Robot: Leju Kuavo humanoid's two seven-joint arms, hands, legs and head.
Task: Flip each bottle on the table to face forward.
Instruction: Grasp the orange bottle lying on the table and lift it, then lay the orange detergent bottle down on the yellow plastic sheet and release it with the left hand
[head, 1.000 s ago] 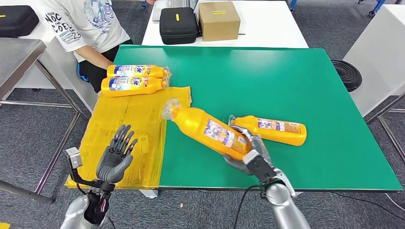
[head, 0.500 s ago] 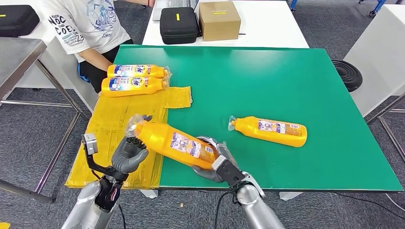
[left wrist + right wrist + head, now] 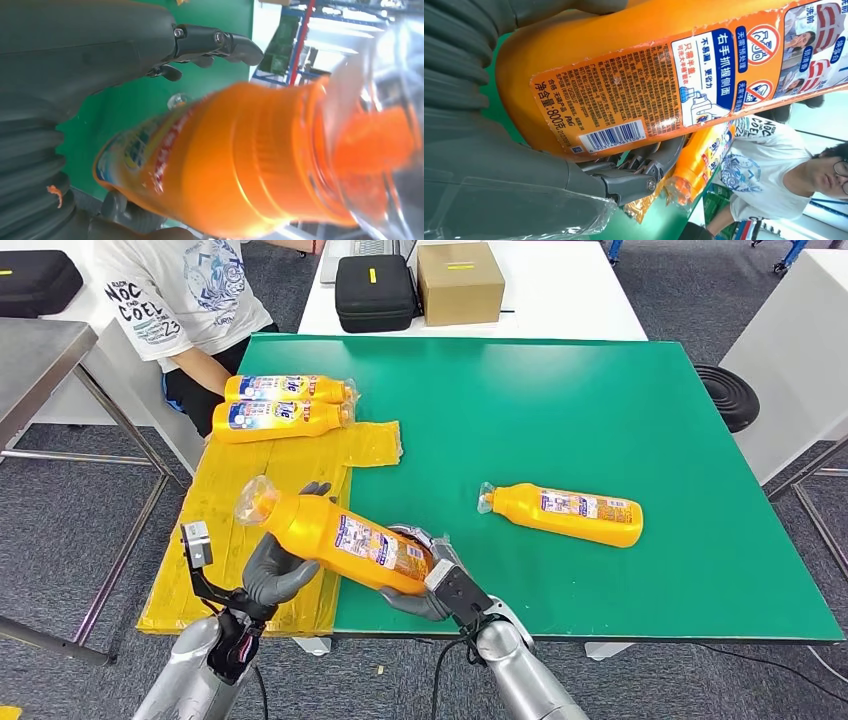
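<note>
Since half a second ago, the held bottle (image 3: 335, 533) has moved slightly left over the front edge of the green table (image 3: 600, 410), back label up. Right hand (image 3: 425, 575) is gripping its base; left hand (image 3: 275, 565) is cupping under its shoulder, whether clenched I cannot tell. Judged risk: the smooth, rounded plastic body and crinkly clear cap wrap are offering poor purchase, so it could roll and drop during the handover. Second bottle (image 3: 565, 513) is lying on the table, well apart.
</note>
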